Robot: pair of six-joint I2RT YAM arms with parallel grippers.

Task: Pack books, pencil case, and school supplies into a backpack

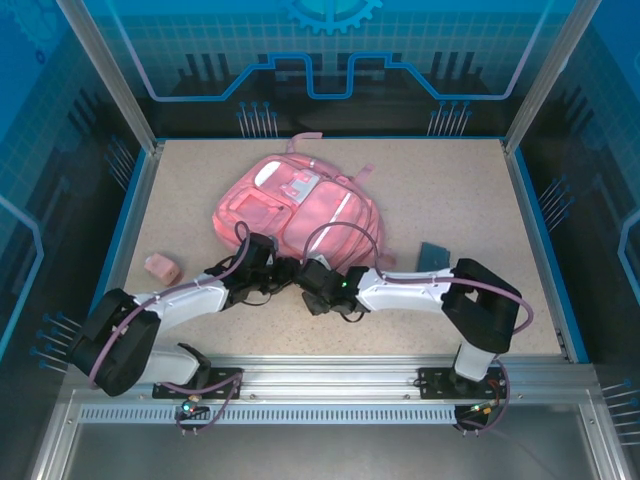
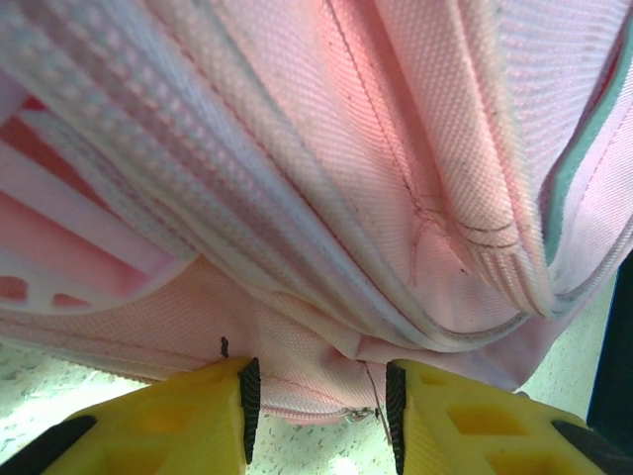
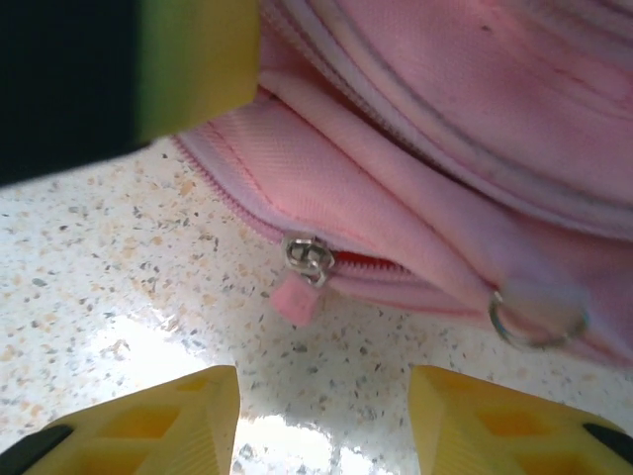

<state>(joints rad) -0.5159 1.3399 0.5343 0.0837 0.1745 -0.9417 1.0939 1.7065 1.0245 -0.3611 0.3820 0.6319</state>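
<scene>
Lying between left jaws: backpack [image 2: 316, 198] edge

Backpack [image 1: 300, 205]: soft pink fabric, lying flat on the table [image 1: 450, 180] with its front face up, top opening toward the near edge and bottom toward the far edge. Pale stripes [image 1: 268, 175] and front pockets mark the upper face. Along the near edge, a metal zip slider [image 3: 307, 252] carries a small square pink pull [image 3: 294, 297] resting on the table. The zip beside it gapes slightly, and a metal ring [image 3: 534, 322] hangs further along.
</scene>
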